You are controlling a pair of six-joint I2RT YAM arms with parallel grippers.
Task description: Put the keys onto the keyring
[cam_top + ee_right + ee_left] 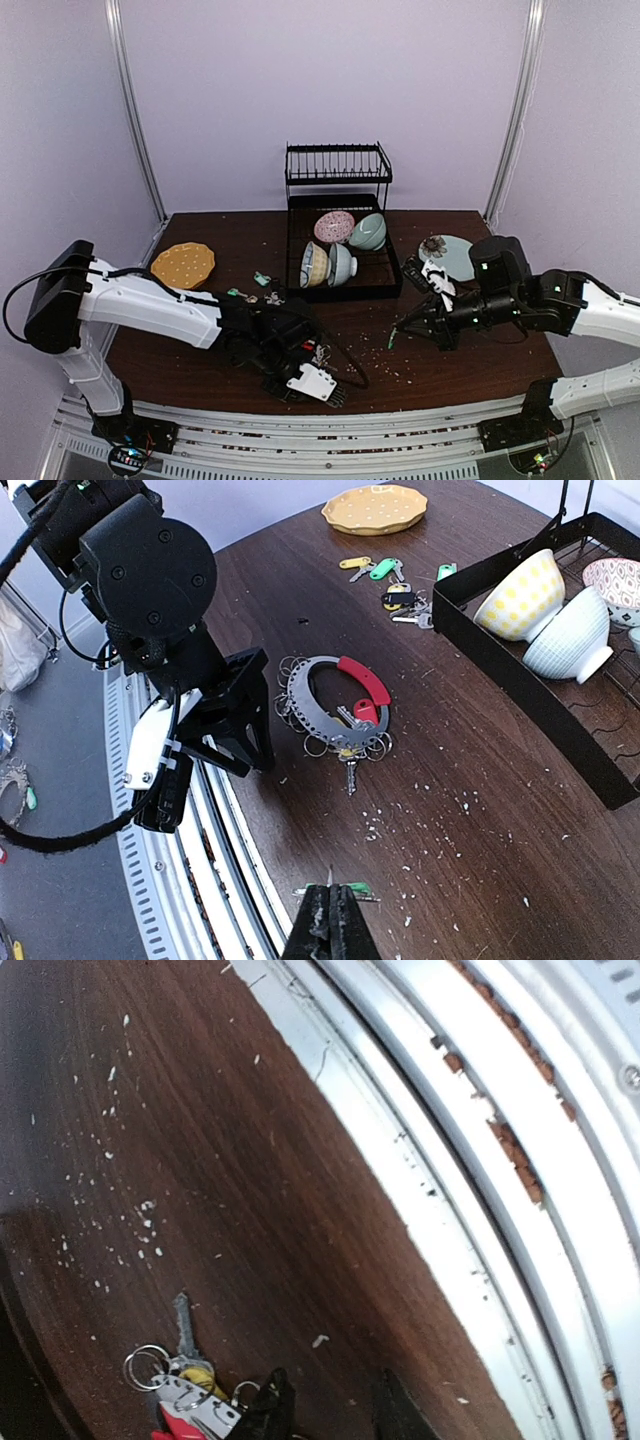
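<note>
Red-sleeved silver keyring [312, 715] lies flat; red-tagged key [365, 711] seemingly attached.

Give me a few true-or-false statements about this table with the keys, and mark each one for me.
1. The right tool pinches a green-tagged key. True.
2. The keyring lies inside the dish rack. False: it lies on the table, beside the left tool.
3. The left tool grips the keyring. False: its jaws stand open with nothing between them.
4. Loose keys lie on the table near the yellow plate. True.
</note>
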